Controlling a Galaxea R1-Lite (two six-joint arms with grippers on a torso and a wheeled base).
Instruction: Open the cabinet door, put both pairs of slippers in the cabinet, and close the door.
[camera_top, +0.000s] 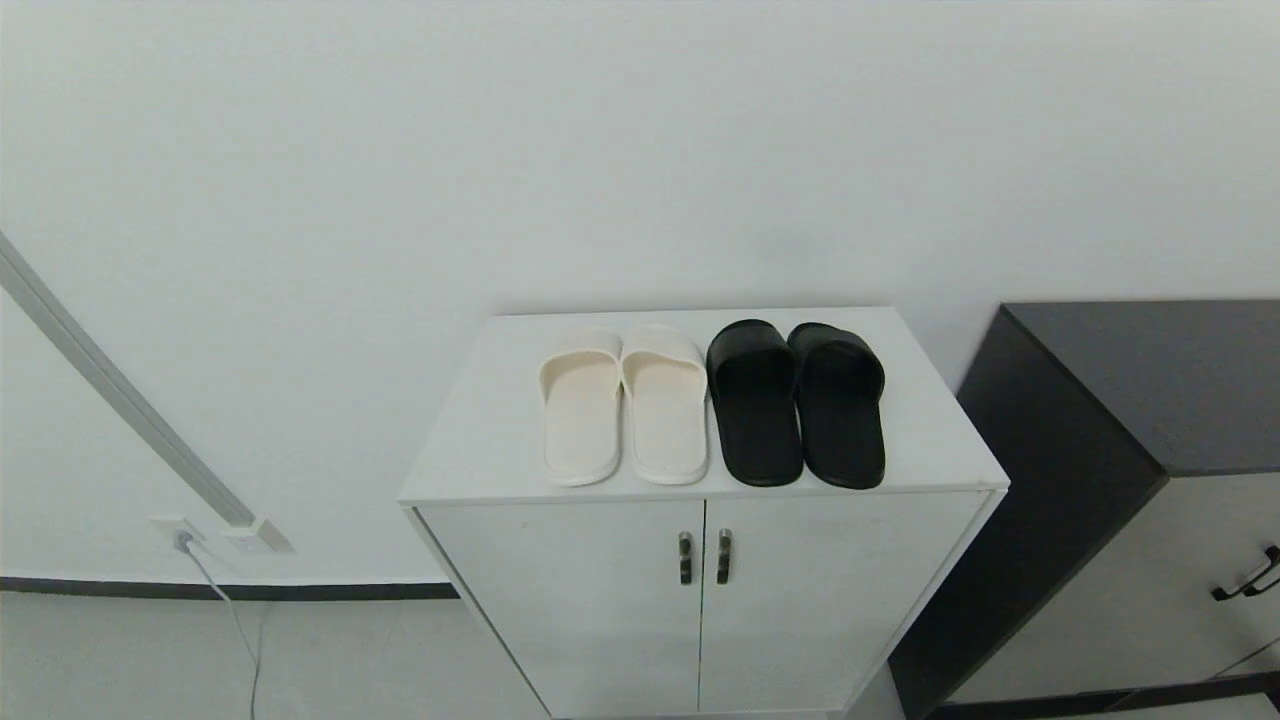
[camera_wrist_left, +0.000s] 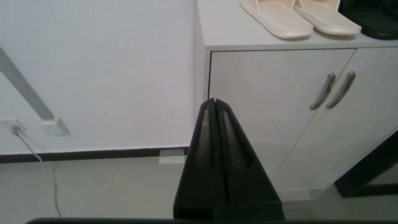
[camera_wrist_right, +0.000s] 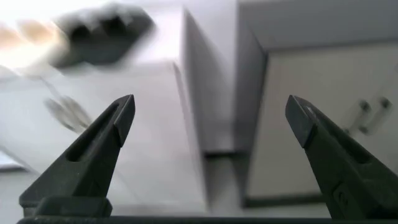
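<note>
Left gripper (camera_wrist_left: 214, 102): fingers pressed flat together, nothing between them. It sits apart from the cabinet (camera_top: 480, 430), below the level of the top, and faces the left front corner.

Right gripper (camera_wrist_right: 210, 106): jaws spread wide, empty. It is also clear of the cabinet. The scene beyond it is blurred, but the gap between the white cabinet and the dark cabinet (camera_top: 1060, 430) can be made out.

Floor (camera_top: 120, 660): pale, with a dark skirting line at the foot of the wall.

Cabinet: white, two doors (camera_top: 570, 600), both shut, meeting at a centre seam. Two metal handles (camera_top: 685, 557) stand upright, one either side of the seam, just beside each other near the top of the doors.

Cabinet top: both pairs lie here, toes to the wall, heels at the front edge.
- White pair (camera_top: 662, 415): left of centre, the two slippers side by side and touching.
- Black pair (camera_top: 760, 420): right of centre, its two slippers overlapping slightly. Its inner slipper touches the white pair.

Dark cabinet: stands to the right, near the white one. It has a pale front and a dark handle at the edge of the head view.

Wall, left of the cabinet: a socket (camera_top: 180, 530) low down with a cable (camera_top: 235, 620) hanging from it to the floor. A grey strip (camera_top: 110, 390) runs diagonally above it.
</note>
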